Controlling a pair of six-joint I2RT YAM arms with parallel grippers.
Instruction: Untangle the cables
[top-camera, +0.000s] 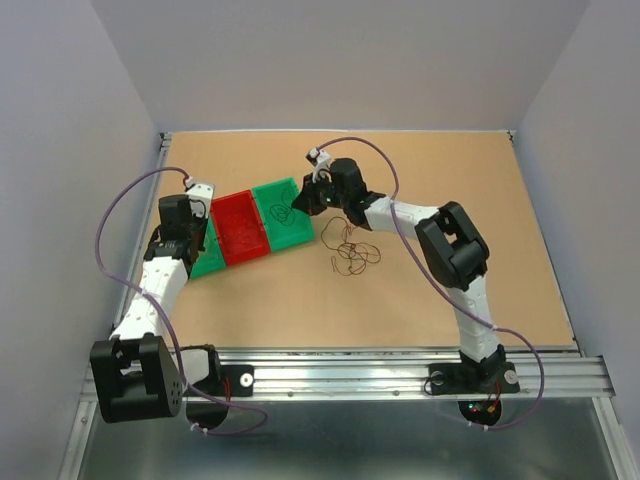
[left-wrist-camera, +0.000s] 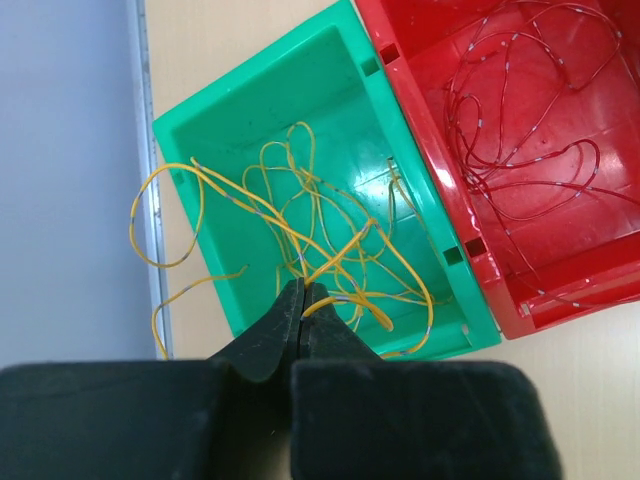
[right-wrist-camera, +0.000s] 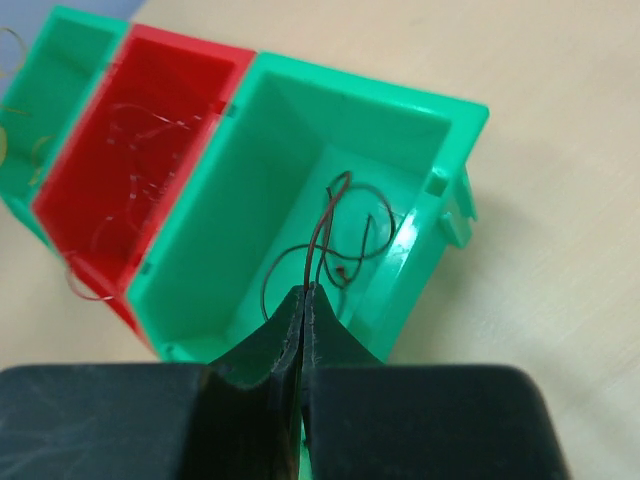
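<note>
1. On the left arm (top-camera: 150, 297): white tube links between bulky black joint housings.
2. On the right arm (top-camera: 452, 245): same white links, same boxy black joints.
3. Along each arm: a thin purple cord (top-camera: 103, 232) in loose loops, with a small white plug (top-camera: 201, 187) at the wrist.
4. At the right base (top-camera: 470, 378): black block, round silver disc, tiny red and green lights.
5. On the left tool (left-wrist-camera: 303, 288) and right tool (right-wrist-camera: 305, 290): two matte black fingers, tapering from a wide black block to a thin tip.
</note>
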